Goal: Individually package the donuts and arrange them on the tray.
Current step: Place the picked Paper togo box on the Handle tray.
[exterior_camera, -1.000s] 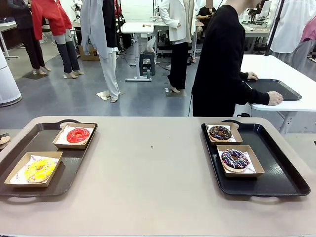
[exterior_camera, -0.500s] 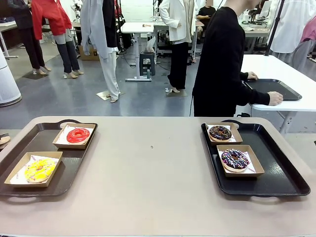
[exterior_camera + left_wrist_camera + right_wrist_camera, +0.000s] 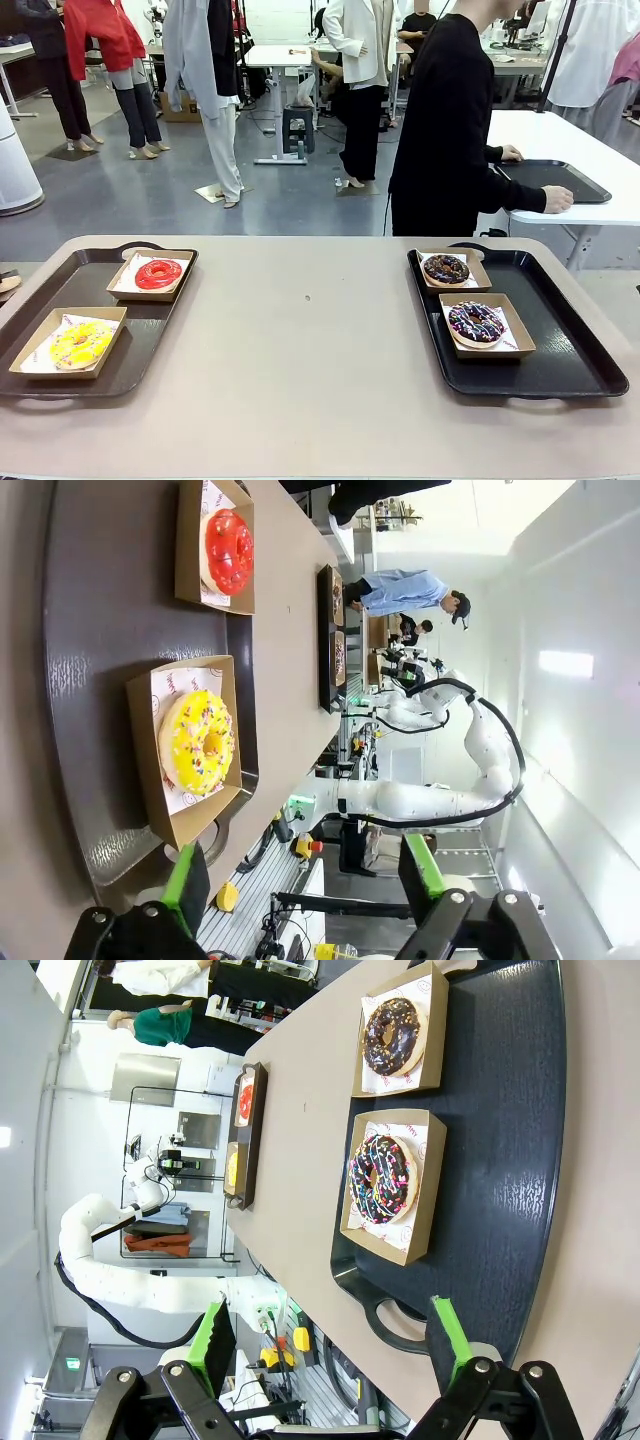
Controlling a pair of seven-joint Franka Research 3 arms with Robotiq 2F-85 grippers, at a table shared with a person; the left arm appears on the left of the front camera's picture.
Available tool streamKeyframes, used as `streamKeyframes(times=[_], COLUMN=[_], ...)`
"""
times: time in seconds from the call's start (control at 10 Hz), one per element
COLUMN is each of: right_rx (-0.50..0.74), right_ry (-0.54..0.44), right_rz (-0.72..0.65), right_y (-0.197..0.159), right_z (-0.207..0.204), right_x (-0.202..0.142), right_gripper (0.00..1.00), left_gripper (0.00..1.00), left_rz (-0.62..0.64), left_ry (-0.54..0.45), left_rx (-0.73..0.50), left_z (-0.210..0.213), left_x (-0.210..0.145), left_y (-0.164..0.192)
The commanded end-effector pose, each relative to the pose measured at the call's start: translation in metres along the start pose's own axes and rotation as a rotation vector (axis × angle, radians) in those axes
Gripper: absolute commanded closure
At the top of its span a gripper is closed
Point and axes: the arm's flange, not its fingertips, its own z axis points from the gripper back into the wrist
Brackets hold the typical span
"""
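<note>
Donuts sat four in all, each in its own shallow brown cardboard box lined with white paper. The red donut [image 3: 158, 273] lay in the far box on the left tray [image 3: 60, 290], and the yellow donut [image 3: 80, 343] in the near box on that tray. On the right tray [image 3: 560, 330] the chocolate donut [image 3: 446, 268] took the far box and the purple sprinkled donut [image 3: 475, 321] the near one. All four lay flat with their holes facing up; being rings, they showed no long axis, though each pair lined up along its tray's length, running from the robot's side toward the far edge. Both trays were dark, with handles at the ends, and rested on a tan table [image 3: 310, 360], well apart with bare tabletop between them.

The left gripper [image 3: 305, 885] hung off the near end of the left tray, its green-padded fingers spread wide, holding and touching nothing. The right gripper [image 3: 335, 1345] stood likewise beyond the near end of the right tray, fingers wide apart and empty.

A person in black [image 3: 450, 120] stood past the far edge, both hands on a tray at a neighbouring white table.
</note>
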Motion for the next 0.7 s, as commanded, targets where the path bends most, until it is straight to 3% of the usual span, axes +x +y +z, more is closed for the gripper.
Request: streamKeyframes(times=[0.0,0.6], right_rx=[-0.005,-0.005], right_ry=[0.002,0.002], right_rz=[-0.003,-0.003], right_y=[0.0021,0.0021], right_z=[-0.0009,-0.0009], right_x=[-0.0045,-0.0045], right_gripper=[0.0,0.0], left_gripper=[0.0,0.0], left_rz=[0.001,0.001], left_ry=[0.005,0.005], left_rx=[0.004,0.004], left_z=[0.0026,0.0026], left_x=[-0.0005,-0.0005], left_y=[-0.0004,-0.0004])
